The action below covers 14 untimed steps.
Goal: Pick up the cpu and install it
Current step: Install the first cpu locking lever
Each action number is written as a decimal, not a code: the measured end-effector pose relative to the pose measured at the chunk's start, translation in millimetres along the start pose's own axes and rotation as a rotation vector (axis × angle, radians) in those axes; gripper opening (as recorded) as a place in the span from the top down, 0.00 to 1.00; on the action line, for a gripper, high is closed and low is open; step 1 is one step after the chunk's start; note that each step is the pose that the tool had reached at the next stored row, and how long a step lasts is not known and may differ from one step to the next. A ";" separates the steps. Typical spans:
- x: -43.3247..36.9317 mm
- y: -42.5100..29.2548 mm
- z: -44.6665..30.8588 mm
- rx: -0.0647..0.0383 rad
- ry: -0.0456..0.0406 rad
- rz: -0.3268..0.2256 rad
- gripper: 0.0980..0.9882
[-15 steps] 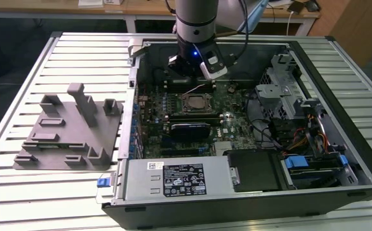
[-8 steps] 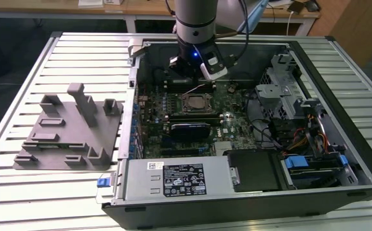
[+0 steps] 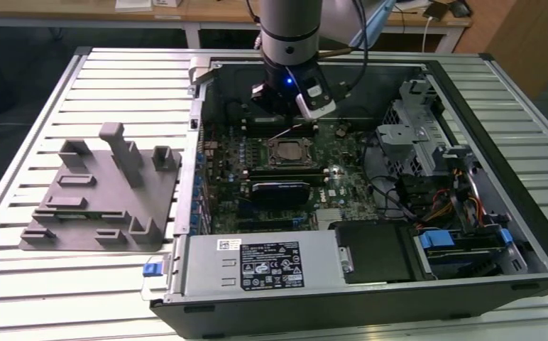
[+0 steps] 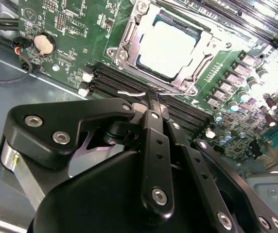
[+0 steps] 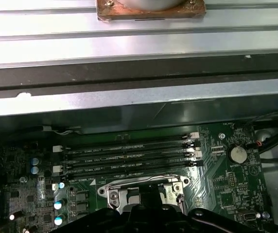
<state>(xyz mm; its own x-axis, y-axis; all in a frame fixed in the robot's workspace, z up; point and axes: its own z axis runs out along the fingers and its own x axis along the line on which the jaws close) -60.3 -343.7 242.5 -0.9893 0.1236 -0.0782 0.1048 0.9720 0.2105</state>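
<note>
The cpu lies flat in the motherboard socket, its silver-grey top showing inside the metal frame. In the exterior view the cpu sits in the middle of the open computer case, just in front of the arm. My gripper hangs beside the socket's edge over the memory slots, its fingers drawn together and shut. The tips sit at the end of the thin wire socket lever; whether they pinch it cannot be told. In the first wrist view the gripper covers part of the socket frame.
A grey plastic fixture block stands on the slatted table at the exterior view's left. The case walls surround the board. A power supply lies at the front, with a drive cage and cables at the exterior view's right.
</note>
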 end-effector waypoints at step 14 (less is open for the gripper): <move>0.3 -0.6 4.2 -0.001 -0.0051 0.000 0.99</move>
<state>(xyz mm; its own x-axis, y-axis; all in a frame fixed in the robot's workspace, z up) -60.2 -343.4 238.3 -0.9888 0.1242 -0.0832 0.1043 0.9719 0.2111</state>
